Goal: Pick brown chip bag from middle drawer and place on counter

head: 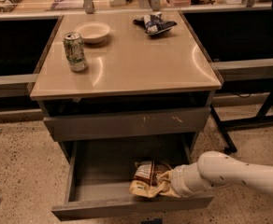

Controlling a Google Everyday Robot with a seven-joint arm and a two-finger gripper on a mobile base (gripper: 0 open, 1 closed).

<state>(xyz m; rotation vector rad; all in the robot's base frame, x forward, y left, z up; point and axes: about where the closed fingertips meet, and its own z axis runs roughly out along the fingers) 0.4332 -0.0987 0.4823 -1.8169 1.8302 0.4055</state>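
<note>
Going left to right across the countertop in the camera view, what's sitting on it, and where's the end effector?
On the counter: soda can → bowl → blue-and-white snack bag. The end effector is lower down, in the open middle drawer, against the brown chip bag.
</note>
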